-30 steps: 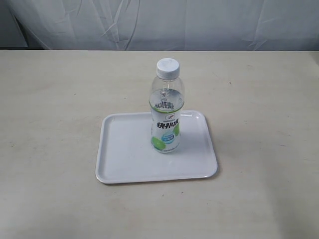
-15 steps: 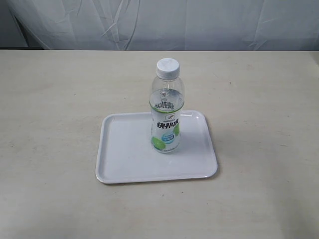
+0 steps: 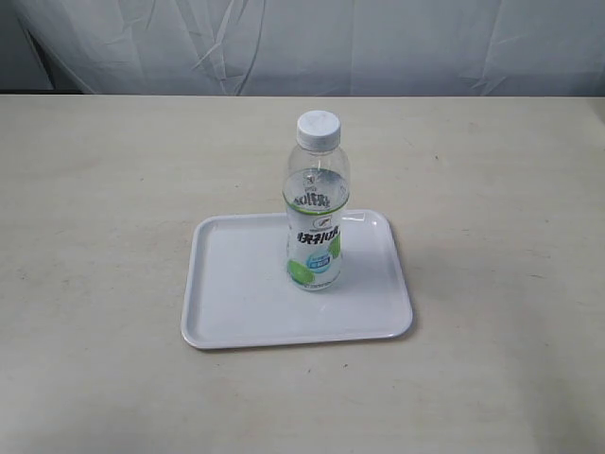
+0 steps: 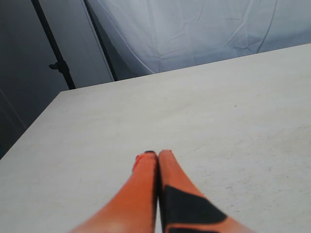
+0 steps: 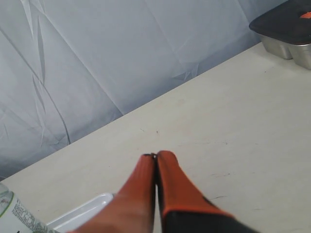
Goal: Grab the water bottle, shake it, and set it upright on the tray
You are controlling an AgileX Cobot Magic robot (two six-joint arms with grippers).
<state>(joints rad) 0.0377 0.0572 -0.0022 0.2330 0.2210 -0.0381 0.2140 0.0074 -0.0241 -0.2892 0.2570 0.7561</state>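
The water bottle (image 3: 315, 210) stands upright on the white tray (image 3: 246, 303), toward the tray's back right part; its white cap is on top and the label faces the camera. Neither arm shows in the exterior view. In the left wrist view my left gripper (image 4: 157, 154) is shut, orange fingers pressed together over bare table, with nothing between them. My right gripper (image 5: 156, 156) is shut too and holds nothing. A corner of the tray (image 5: 80, 213) and an edge of the bottle (image 5: 14, 213) show beside it in the right wrist view.
A pale cloth backdrop (image 3: 302, 43) hangs behind the beige table (image 3: 492, 189). A metal container (image 5: 286, 34) sits on the table far from the right gripper. A dark stand (image 4: 56, 58) rises beyond the table's edge in the left wrist view.
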